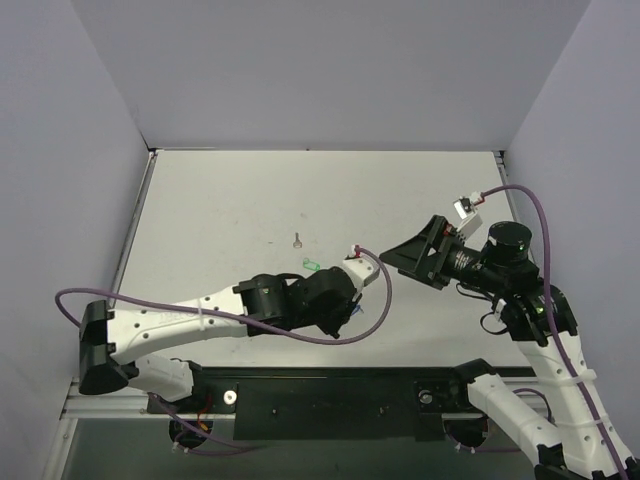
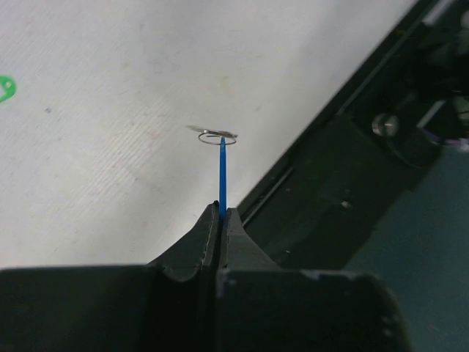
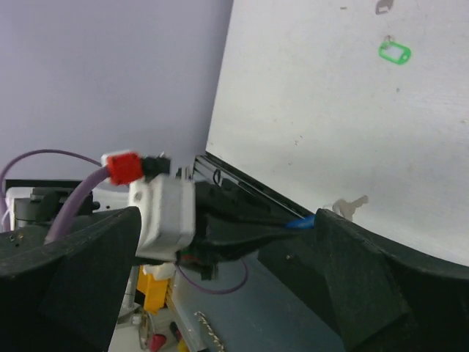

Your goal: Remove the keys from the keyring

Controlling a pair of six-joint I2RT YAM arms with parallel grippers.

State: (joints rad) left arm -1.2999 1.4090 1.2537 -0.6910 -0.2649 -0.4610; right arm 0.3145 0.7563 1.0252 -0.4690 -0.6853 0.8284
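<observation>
Left wrist shows left pincer (image 2: 221,213) clenched on the keyring (image 2: 221,172), a key (image 2: 212,133) at its tip; right pincer (image 3: 229,216) gapes, empty.

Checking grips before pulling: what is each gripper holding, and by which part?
Left gripper pinches the blue keyring by one end; right gripper is open, holding nothing.

The flat blue keyring (image 2: 221,172) stands upright, edge-on, its lower end pinched in the left end effector (image 2: 221,214). A silver key (image 2: 212,132) sits on the thin wire loop (image 2: 227,142) at its top. The other key (image 1: 297,239) lies loose on the surface (image 1: 220,220), well apart.
</observation>
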